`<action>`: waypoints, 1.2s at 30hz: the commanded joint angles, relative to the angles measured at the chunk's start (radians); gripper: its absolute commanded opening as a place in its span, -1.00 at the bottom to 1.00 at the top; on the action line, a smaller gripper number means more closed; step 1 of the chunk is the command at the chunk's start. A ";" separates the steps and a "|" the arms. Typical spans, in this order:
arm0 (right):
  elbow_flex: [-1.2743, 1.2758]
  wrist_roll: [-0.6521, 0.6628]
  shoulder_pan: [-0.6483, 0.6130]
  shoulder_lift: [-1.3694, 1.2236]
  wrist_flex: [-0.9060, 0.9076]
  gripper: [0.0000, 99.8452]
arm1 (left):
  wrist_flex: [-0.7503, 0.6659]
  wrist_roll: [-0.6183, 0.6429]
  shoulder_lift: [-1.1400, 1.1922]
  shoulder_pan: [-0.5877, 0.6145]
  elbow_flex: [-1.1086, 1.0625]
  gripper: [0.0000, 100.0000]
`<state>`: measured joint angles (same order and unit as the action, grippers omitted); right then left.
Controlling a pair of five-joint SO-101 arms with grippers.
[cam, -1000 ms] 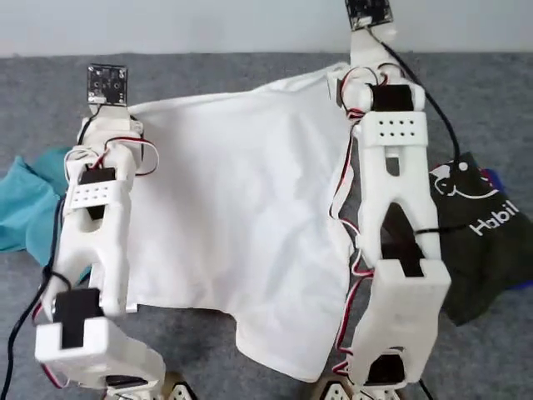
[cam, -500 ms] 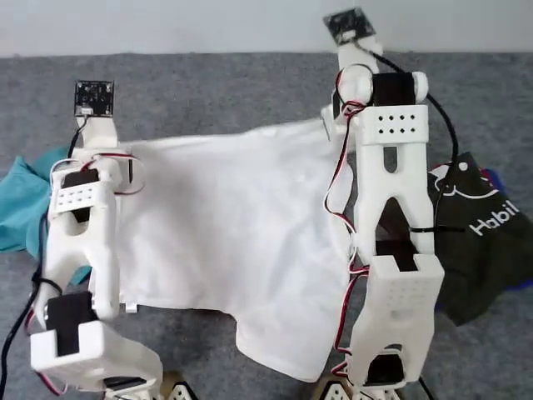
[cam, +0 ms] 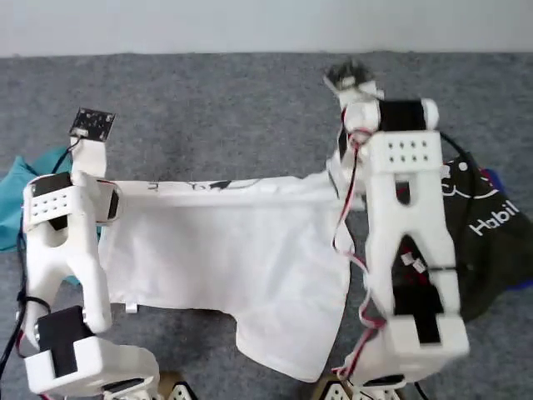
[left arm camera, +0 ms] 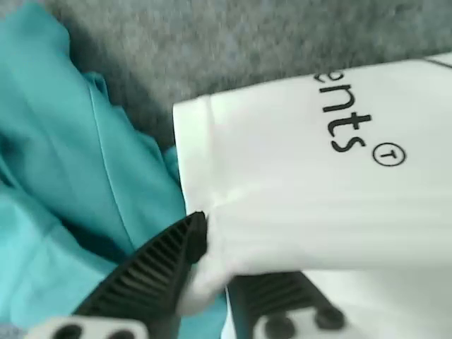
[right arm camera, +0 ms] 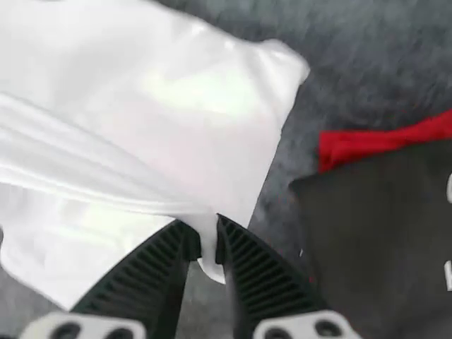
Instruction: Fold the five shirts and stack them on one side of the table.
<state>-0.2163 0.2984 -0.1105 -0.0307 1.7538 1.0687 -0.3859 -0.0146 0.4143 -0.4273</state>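
Right tool (right arm camera: 207,234) pinches white shirt (right arm camera: 176,106) — wrist view reveals red cloth (right arm camera: 381,145).

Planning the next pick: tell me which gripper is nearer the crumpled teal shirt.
Left. The left gripper, gripping the white shirt, sits beside the crumpled teal shirt; the right gripper holds the far corner, by the black shirt.

Dark lettering (left arm camera: 342,116) is printed on the white shirt (left arm camera: 304,212), close to its folded edge. The left wrist view catches just its last few letters, with a small circled mark (left arm camera: 388,155) right after them. From above, the same print is a thin dark line along the white shirt's far fold, too small to read. The black shirt (cam: 491,258), just right of the white shirt, bears white lettering (cam: 493,218) that runs up to the shirt's folded edge, and a white figure (cam: 456,177) just beyond it.
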 commanded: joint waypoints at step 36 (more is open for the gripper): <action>0.896 0.373 -0.208 0.541 -0.033 -0.98 | 0.252 -0.018 -0.037 0.041 -0.150 -0.97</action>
<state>0.6767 0.6605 -0.2670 0.4833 1.7277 1.3387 -0.3951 -0.0161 0.4434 -0.5838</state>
